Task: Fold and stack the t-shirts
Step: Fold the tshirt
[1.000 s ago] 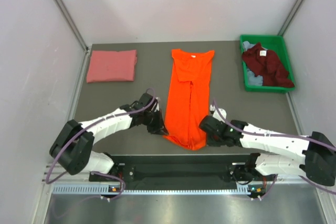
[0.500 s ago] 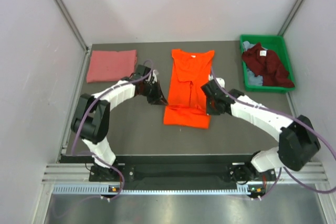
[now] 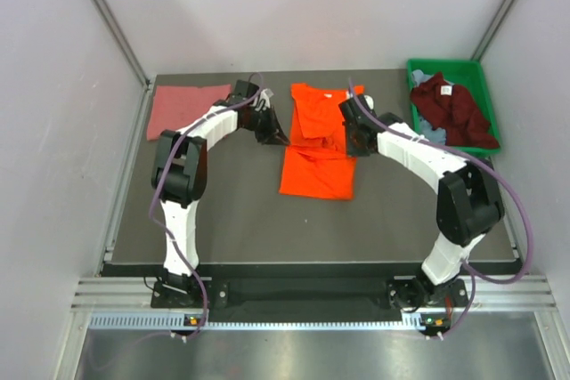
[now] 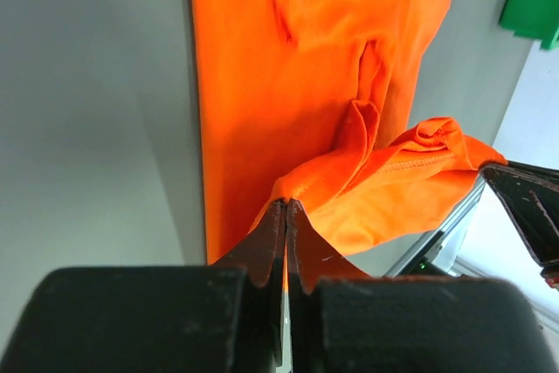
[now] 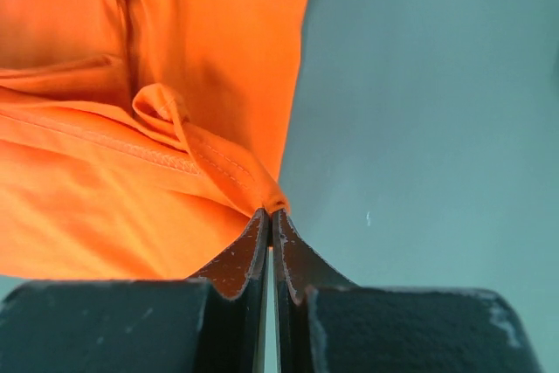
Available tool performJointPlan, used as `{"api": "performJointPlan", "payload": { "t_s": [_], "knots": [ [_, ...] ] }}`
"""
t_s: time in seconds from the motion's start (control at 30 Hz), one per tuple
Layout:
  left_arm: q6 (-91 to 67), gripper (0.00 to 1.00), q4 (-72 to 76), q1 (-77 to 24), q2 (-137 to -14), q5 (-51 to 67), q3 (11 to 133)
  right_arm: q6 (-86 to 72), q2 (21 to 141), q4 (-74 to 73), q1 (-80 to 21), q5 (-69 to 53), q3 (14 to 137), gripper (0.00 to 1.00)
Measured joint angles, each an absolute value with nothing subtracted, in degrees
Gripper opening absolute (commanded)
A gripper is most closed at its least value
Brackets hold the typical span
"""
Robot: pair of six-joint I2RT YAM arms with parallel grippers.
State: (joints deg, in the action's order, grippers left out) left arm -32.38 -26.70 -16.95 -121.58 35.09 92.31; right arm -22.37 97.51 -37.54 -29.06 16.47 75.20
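Top external view: an orange t-shirt lies on the far half of a grey table, collar toward the back wall, with its lower part doubled up over its chest. My left gripper is pinched tight on the left hem corner. My right gripper is pinched tight on the right corner. Both wrist views show only a thin tip of cloth between the closed jaws.

A folded pink t-shirt lies at the far left. A maroon t-shirt is heaped in a green bin at the far right.

I judge the main risk to be a corner slipping out, since each grip catches so little fabric. The hem between my grippers sags and bunches, so setting it down slack would likely trap a crease in the fold. If I lower one side ahead of the other, the edge could land crooked. My arms cover the corners from above, so I cannot tell how squarely the hem sits over the shoulders.
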Motion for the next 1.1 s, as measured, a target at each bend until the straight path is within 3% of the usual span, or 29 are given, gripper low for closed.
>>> {"api": "performJointPlan", "payload": {
  "t_s": [0.6,1.1],
  "knots": [
    [-33.23,0.0,-25.19,-14.31,-134.96,41.67,108.73,-16.45,109.71,-36.56,-23.31,16.36,87.55,0.0],
    [-33.63,0.0,-23.57,-12.93,-139.83,42.37,111.92,-14.22,114.34,-32.16,-21.96,14.66,91.94,0.0]
  ]
}}
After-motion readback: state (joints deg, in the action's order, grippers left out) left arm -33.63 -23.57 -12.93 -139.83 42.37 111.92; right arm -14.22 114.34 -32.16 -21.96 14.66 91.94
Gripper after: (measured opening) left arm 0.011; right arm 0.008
